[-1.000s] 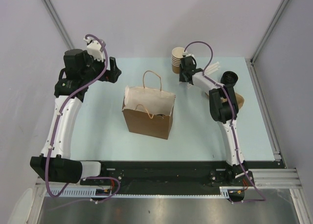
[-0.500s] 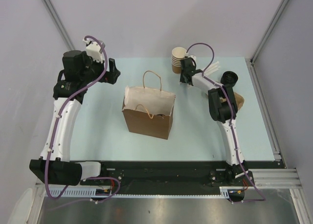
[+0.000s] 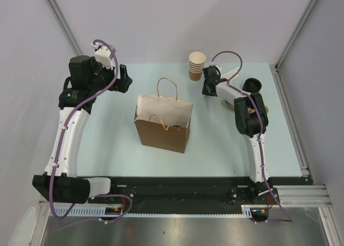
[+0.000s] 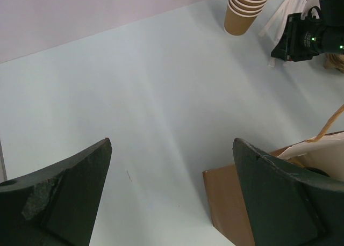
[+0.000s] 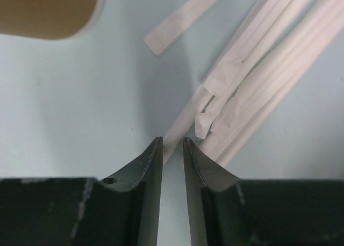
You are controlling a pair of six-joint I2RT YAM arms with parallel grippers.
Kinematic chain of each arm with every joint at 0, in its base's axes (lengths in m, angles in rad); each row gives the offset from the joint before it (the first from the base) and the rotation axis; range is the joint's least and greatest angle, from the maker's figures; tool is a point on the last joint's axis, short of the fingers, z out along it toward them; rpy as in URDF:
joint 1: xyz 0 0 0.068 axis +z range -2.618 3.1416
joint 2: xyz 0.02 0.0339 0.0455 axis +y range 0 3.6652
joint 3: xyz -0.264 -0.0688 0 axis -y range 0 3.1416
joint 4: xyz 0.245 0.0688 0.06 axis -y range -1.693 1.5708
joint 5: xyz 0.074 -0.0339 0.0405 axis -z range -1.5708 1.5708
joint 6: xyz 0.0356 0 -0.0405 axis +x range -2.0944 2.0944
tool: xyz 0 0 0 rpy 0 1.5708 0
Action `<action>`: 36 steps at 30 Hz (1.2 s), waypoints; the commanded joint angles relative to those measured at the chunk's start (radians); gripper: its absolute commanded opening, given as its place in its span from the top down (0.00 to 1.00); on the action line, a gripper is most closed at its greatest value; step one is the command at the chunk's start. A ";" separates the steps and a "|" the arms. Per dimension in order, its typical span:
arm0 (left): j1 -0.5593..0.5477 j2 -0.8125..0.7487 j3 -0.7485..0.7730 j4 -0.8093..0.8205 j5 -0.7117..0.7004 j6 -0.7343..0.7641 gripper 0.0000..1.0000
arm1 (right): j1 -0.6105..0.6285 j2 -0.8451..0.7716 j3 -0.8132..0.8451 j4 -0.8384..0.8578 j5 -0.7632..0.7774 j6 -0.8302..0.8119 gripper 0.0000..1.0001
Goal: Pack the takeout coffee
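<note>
A stack of black lids stands at the back right of the table, right of my right arm. My right gripper (image 3: pixel 208 88) is low over the table between the cup stack and the lids. In the right wrist view its jaws (image 5: pixel 172 144) are closed to a narrow gap on the end of a paper-wrapped straw (image 5: pixel 185 122). The open brown paper bag (image 3: pixel 162 125) stands mid-table. My left gripper (image 3: pixel 124 79) hangs open and empty above the table left of the bag (image 4: pixel 242 203).
A stack of lidless tan cups (image 3: pixel 196 65) stands at the back, just left of the right gripper. Several wrapped straws (image 5: pixel 258 69) lie beside it. A brown pulp tray (image 3: pixel 263 110) lies behind the right arm.
My right gripper has moved right and nearer, away from the cup stack to the straws. The left arm has barely moved.
</note>
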 commanded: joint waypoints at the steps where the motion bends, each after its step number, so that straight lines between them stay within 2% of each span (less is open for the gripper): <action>1: 0.009 -0.024 -0.002 0.014 0.024 0.011 0.00 | -0.016 -0.089 -0.058 -0.070 -0.019 0.036 0.75; 8: 0.009 -0.030 -0.002 0.011 0.031 0.017 0.01 | -0.031 -0.145 -0.098 -0.079 -0.038 0.043 0.75; 19: 0.009 -0.043 -0.010 0.009 0.027 0.018 0.01 | -0.014 -0.086 -0.061 -0.071 -0.027 0.061 0.69; 25: 0.009 -0.049 -0.016 0.003 0.019 0.020 0.01 | -0.016 -0.072 -0.069 -0.085 -0.028 0.078 0.72; 34: 0.009 -0.052 -0.018 0.005 0.022 0.020 0.00 | -0.016 -0.099 -0.058 -0.125 -0.062 0.150 0.95; 35: 0.009 -0.052 -0.016 0.005 0.025 0.020 0.00 | -0.014 -0.104 -0.055 -0.128 -0.065 0.155 1.00; 36: 0.009 -0.047 -0.013 0.006 0.025 0.018 0.01 | -0.016 -0.115 -0.054 -0.131 -0.068 0.170 1.00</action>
